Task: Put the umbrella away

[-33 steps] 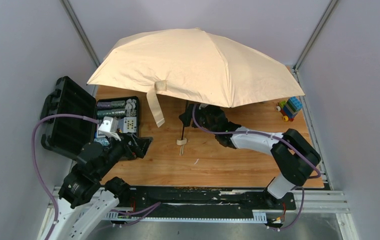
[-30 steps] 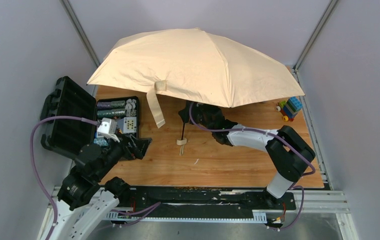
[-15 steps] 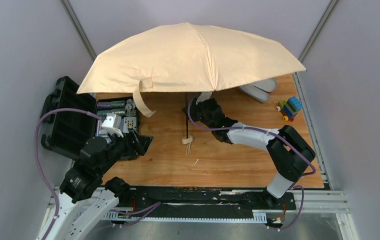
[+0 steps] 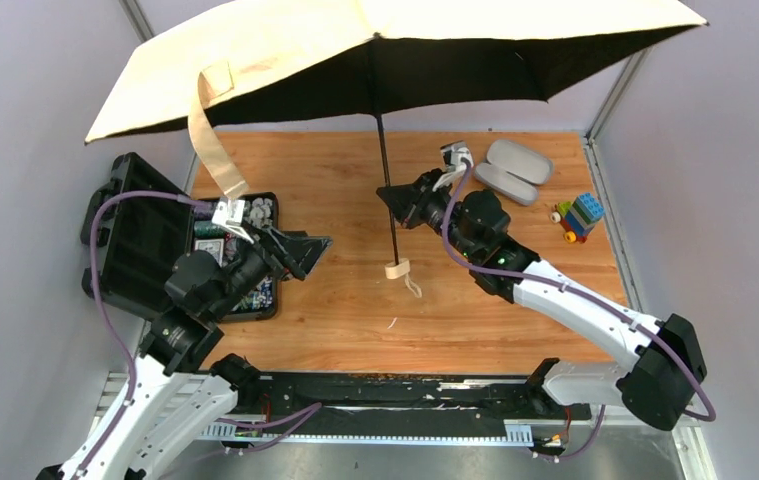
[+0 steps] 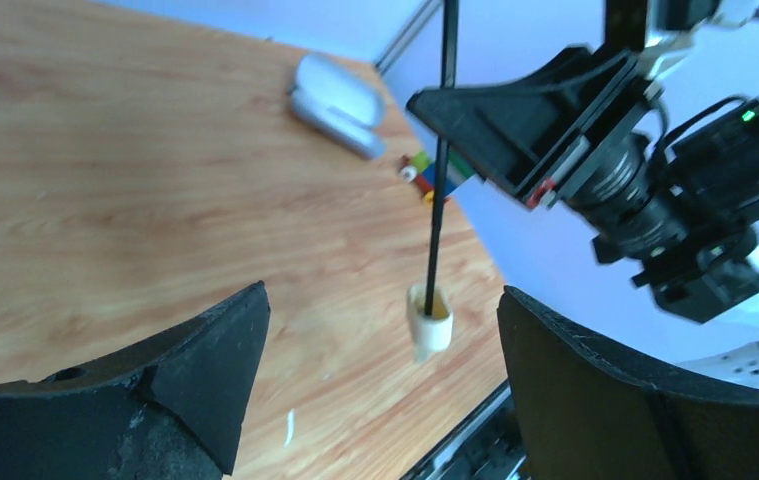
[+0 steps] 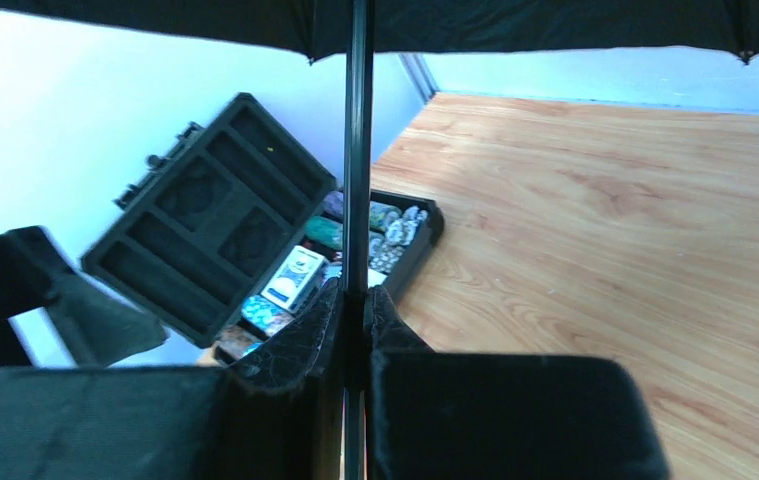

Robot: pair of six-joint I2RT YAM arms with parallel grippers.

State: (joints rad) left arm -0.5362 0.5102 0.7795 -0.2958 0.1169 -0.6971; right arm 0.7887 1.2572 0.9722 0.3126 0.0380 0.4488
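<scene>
Wood table [image 4: 515,300] with pale walls all round it. Over the 12 o'clock side hangs the umbrella [image 4: 375,40], wide open, tan on top and black underneath, held up off the table. Its thin black stick [image 4: 385,160] runs straight down to a small pale handle [image 4: 396,268] near the middle of the table. The right claw [image 4: 392,197] is squeezed tight on the stick, above the handle. The left claw [image 4: 305,250], at 9 o'clock from the handle, is spread wide with nothing in it; its own camera shows the handle between its 2 fingers [image 5: 195,360]. I think the umbrella is light, but the big top is floppy cloth and will tip and sway. The stick is hard, thin and smooth, so it could slip or spin. The stick or the handle look best to hold, not the cloth. A long strap [image 4: 210,130] dangles at 10 o'clock. A black box [image 4: 145,240] lies open at 9 o'clock, a grey case [image 4: 510,168] at 1 o'clock, toy blocks [image 4: 580,215] at 2 o'clock.
</scene>
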